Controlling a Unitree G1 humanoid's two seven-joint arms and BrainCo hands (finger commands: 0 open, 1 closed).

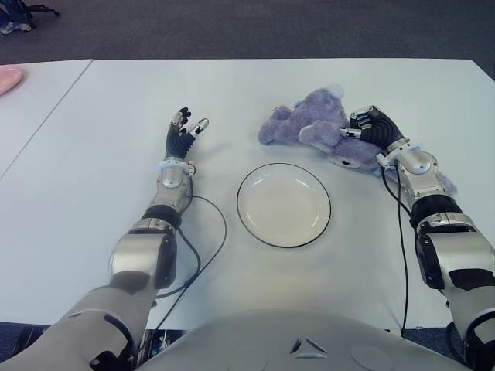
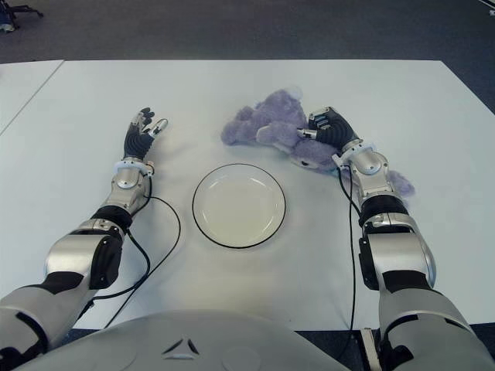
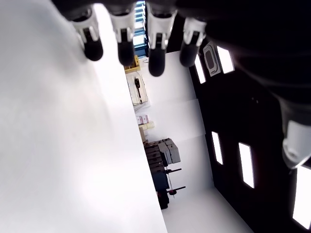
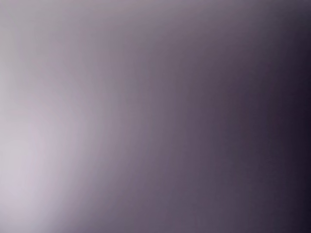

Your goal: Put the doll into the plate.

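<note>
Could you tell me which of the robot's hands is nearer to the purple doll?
Right. The right hand is on the doll; the left hand shows well to its left, beyond the plate.

Purple plush doll (image 1: pixel 309 124) lying beyond empty glass plate (image 1: pixel 283 204), seemingly under right hand (image 1: pixel 370 127).

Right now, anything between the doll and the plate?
Nothing visible. The right robot hand is on the purple plush doll, and the bare white table separates it from the empty clear plate just in front.
</note>
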